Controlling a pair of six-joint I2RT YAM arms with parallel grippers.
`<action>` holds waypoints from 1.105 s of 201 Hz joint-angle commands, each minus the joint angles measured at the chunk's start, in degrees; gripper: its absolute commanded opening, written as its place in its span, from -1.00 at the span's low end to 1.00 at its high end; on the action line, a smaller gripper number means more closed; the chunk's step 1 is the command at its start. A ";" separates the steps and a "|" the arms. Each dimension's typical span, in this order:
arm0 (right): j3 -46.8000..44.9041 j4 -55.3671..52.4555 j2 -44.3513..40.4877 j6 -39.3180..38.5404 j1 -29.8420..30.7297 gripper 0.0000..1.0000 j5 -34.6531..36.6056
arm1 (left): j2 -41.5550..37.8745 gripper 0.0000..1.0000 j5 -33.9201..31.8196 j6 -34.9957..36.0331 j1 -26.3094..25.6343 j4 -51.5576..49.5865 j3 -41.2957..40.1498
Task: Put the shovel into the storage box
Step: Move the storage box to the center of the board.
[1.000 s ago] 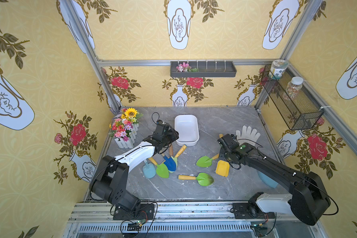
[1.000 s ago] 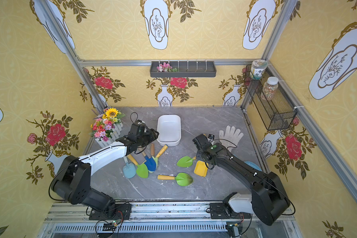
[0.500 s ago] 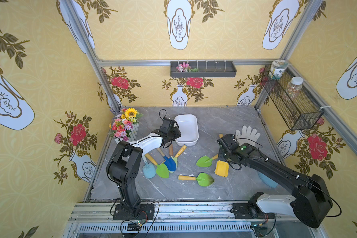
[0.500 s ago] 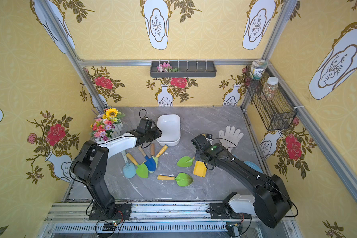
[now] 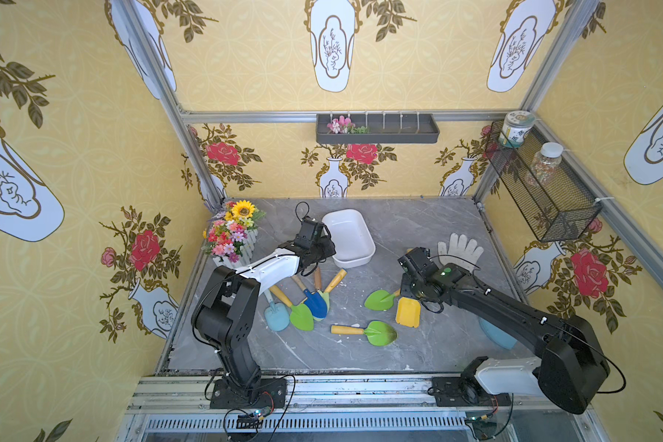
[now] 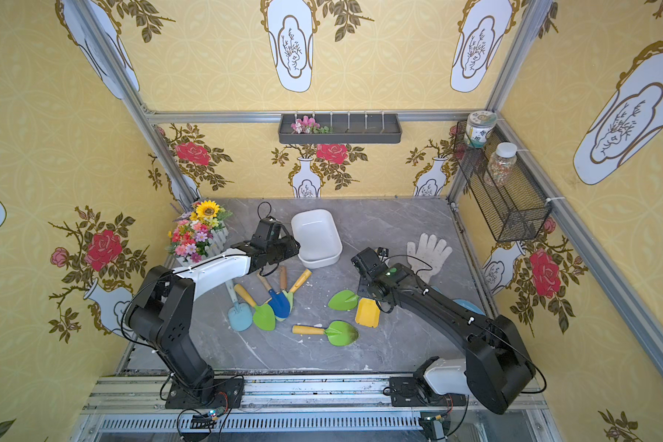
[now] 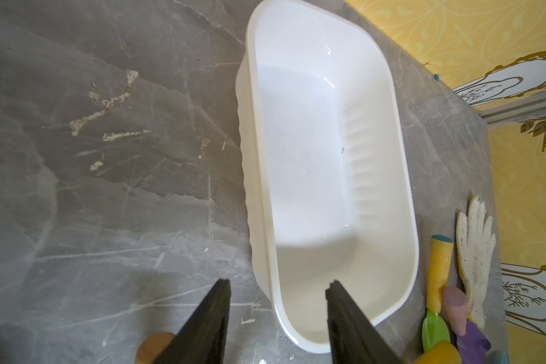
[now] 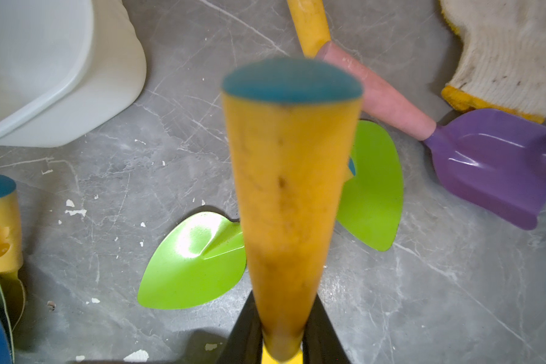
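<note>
Reaching the storage box (image 5: 347, 235), left gripper (image 7: 276, 283) gapes apart; right gripper (image 8: 282, 318) stays clamped on yellow shovel (image 8: 290, 189).

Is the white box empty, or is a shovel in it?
Empty. The box shows a bare white floor, and all the shovels in view are outside it.

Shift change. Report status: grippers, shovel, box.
Left gripper open, straddling rim of white rectangular plastic storage box. Right gripper shut on yellow-handled, yellow-bladed shovel, outside box. Box empty, nothing blocking.
</note>
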 commanded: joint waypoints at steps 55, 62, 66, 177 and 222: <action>2.45 0.40 0.20 -0.64 0.35 -0.55 -0.03 | 8.61 -0.03 3.02 0.58 0.09 0.17 4.36; 2.64 0.23 0.23 -0.79 0.36 -0.55 0.06 | 9.25 -0.07 3.57 0.88 0.09 0.13 4.94; 2.77 0.14 0.20 -0.75 0.37 -0.55 0.14 | 9.53 -0.09 3.89 1.05 0.04 0.11 5.30; 11.44 0.48 8.21 -5.51 0.12 -0.52 0.94 | 12.07 -0.75 8.13 4.50 -4.37 -0.60 7.94; 18.17 0.62 12.77 -8.65 -1.27 -0.51 -0.60 | 9.90 -0.71 8.89 3.76 -5.04 -1.15 6.36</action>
